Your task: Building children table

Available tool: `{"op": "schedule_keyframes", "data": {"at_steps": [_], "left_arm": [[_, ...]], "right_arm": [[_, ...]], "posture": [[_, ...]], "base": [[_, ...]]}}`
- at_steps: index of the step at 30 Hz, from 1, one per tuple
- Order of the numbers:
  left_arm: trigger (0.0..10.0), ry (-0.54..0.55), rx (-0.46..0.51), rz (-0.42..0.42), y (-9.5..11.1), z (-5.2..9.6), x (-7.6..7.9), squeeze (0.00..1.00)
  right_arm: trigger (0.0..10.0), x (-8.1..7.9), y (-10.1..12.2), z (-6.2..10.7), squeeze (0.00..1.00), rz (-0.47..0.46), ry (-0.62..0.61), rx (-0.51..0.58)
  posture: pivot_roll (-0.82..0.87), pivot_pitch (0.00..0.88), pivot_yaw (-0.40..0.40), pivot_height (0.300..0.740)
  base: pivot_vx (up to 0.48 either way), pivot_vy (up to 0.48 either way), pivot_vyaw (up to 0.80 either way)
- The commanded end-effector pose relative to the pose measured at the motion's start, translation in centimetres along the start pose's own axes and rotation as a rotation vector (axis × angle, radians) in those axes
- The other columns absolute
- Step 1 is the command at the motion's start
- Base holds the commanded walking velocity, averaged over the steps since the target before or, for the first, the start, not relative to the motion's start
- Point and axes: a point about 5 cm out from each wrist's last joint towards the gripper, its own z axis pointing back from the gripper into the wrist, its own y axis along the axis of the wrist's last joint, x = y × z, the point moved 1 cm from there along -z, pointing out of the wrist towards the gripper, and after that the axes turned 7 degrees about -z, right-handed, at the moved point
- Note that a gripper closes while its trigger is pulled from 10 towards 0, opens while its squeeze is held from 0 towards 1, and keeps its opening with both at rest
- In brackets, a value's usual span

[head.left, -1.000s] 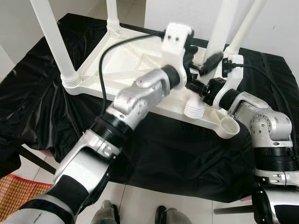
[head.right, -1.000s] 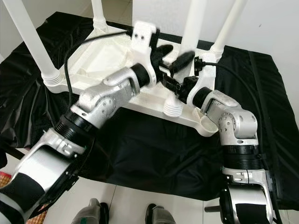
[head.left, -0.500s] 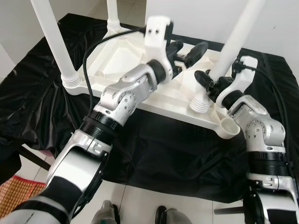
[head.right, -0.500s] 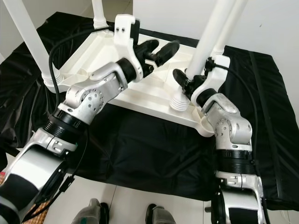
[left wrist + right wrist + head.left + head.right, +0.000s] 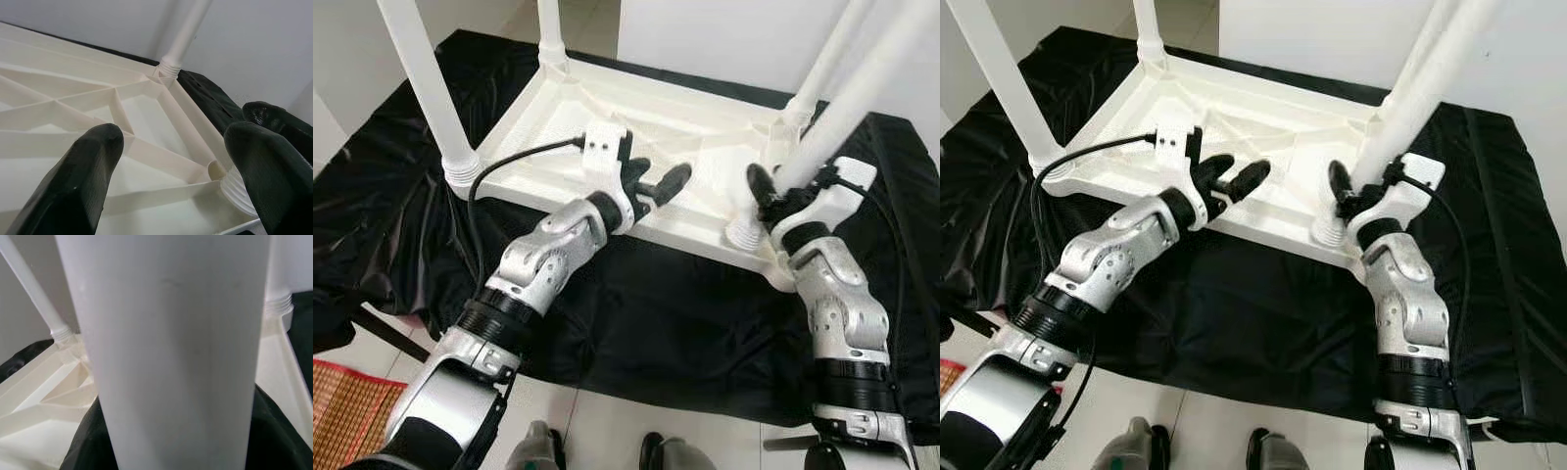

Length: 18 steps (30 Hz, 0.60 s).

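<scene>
A white plastic children's table (image 5: 607,108) lies upside down on a black cloth. Three white legs stand in its corners: near left (image 5: 421,88), far left (image 5: 548,29) and far right (image 5: 822,59). My right gripper (image 5: 778,191) is shut on the fourth leg (image 5: 862,88), which leans to the right. Its ribbed end (image 5: 744,233) is held by the near right corner; it does not sit in the socket. In the right wrist view the leg (image 5: 171,357) runs between the black fingers. My left gripper (image 5: 658,176) hovers open over the table's near rim with nothing in it, its fingers (image 5: 83,181) spread.
The black cloth (image 5: 685,323) covers a low surface and hangs over its front. White walls (image 5: 724,39) rise behind. Tiled floor (image 5: 607,431) and a red mat (image 5: 342,411) lie below, by my feet (image 5: 538,450).
My left gripper has let go of the leg and drawn back and down to the near rim. My right gripper has swung the leg towards the near right corner, tilting it right.
</scene>
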Motion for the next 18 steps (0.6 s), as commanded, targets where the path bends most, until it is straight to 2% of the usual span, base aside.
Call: {"op": "schedule_keyframes", "data": {"at_steps": [1,4,7,10,13,18], "left_arm": [[10.0,-0.27,0.022,-0.007,-0.4,0.4,2.0,0.0],[10.0,-0.241,0.012,0.0,-1.1,0.8,1.9,0.0],[10.0,-0.236,-0.012,-0.014,-1.9,1.0,2.2,0.0],[10.0,-0.229,-0.023,-0.024,-2.4,1.1,2.4,0.0],[10.0,-0.227,-0.054,-0.058,-3.3,1.1,3.1,0.0],[10.0,-0.237,-0.079,-0.076,-4.1,1.3,3.7,0.0]], "right_arm": [[10.0,0.2,0.3,0.4,0.0,0.016,-0.03,0.037],[10.0,0.6,0.2,0.8,0.0,0.056,-0.101,0.041],[10.0,1.5,0.5,1.1,0.0,0.142,-0.189,0.082],[10.0,1.9,0.8,1.3,0.0,0.166,-0.24,0.107],[10.0,1.3,0.7,1.8,0.0,0.278,-0.164,0.136],[10.0,1.1,0.2,2.2,0.0,0.292,-0.131,0.134]], "posture": [[0.03,0.145,-0.023,0.74],[0.02,0.143,-0.025,0.74],[0.02,0.143,-0.025,0.74],[0.02,0.143,-0.025,0.74],[0.02,0.153,-0.025,0.74],[0.03,0.162,-0.021,0.74]], "base": [[0.0,0.0,0.0],[0.0,0.0,0.0],[0.0,0.0,0.0],[0.0,0.0,0.0],[0.0,0.0,0.0],[0.0,0.0,0.0]]}}
